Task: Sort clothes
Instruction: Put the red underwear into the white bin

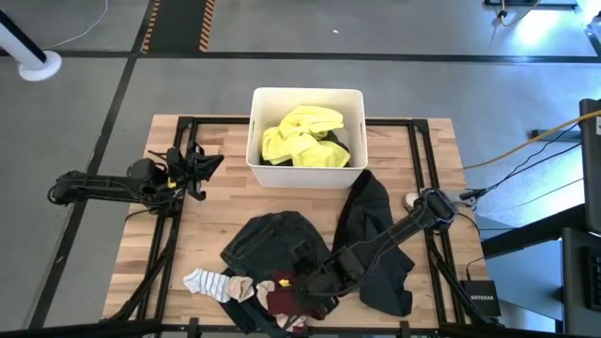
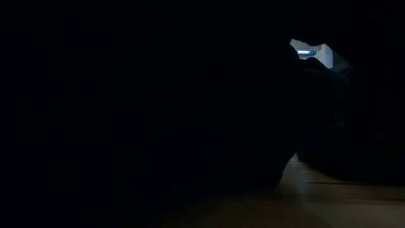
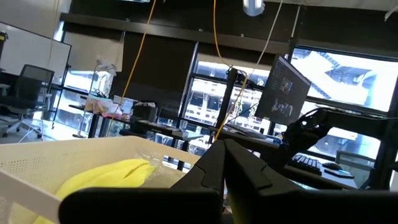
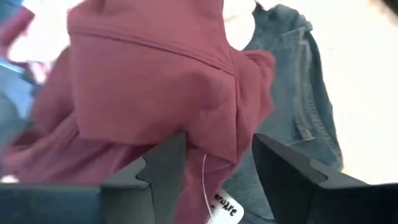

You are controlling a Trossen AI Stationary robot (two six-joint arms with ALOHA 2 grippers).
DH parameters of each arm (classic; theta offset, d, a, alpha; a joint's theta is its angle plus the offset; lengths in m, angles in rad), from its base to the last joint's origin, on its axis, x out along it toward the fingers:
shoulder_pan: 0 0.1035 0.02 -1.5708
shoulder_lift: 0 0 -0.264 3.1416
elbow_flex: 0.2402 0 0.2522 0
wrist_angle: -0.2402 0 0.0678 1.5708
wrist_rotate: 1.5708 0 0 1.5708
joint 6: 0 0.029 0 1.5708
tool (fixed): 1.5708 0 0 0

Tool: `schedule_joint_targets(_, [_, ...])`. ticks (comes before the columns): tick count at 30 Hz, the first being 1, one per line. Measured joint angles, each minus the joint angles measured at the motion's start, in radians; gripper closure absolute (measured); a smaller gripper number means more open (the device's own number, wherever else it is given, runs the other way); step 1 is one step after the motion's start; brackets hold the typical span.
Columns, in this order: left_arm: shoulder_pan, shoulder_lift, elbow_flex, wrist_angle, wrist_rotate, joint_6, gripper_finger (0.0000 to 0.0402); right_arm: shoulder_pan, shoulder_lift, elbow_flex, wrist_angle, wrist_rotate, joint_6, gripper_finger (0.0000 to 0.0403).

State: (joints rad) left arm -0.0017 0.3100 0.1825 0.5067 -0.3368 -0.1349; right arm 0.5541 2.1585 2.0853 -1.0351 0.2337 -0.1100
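Bright yellow soft garment (image 1: 302,136) already in white rectangular plastic bin (image 1: 258,164); maroon cloth (image 4: 155,81), dark grey denim (image 1: 272,242), striped socks (image 1: 214,284) unsorted on table; right gripper (image 4: 214,165) spread around maroon; left gripper (image 1: 202,164) clenched, idle.

Yellow garment (image 1: 302,134) in white bin (image 1: 256,117); maroon garment (image 4: 149,81); striped socks (image 1: 211,283).

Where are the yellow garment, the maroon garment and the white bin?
Yellow garment (image 1: 302,134), high view, middle of the crumpled cloth.
Maroon garment (image 4: 149,81), right wrist view, broad fold ahead of the right gripper (image 4: 214,163).
White bin (image 1: 305,176), high view, near outer wall.
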Motion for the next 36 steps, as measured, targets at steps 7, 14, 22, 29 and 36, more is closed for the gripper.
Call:
schedule_joint_targets(7, [0.000,0.000,0.000,-0.001,0.000,0.000,0.0398,-0.013,0.021,-0.007,-0.009,-0.032,-0.021,0.0293])
schedule_joint_targets(14, [0.000,0.000,0.000,-0.001,0.000,0.000,0.0398,-0.018,0.021,-0.012,-0.056,-0.015,-0.022,0.0384])
schedule_joint_targets(22, [0.000,0.000,0.000,-0.001,0.000,0.002,0.0398,-0.018,-0.001,0.064,-0.101,0.012,-0.023,0.0394])
schedule_joint_targets(29, [0.000,0.000,0.000,-0.002,0.000,0.000,0.0398,-0.024,-0.078,0.093,-0.088,0.065,-0.049,0.0397])
schedule_joint_targets(36, [0.000,0.000,0.000,-0.001,0.000,0.003,0.0398,-0.052,-0.176,0.094,-0.092,0.187,-0.061,0.0397])
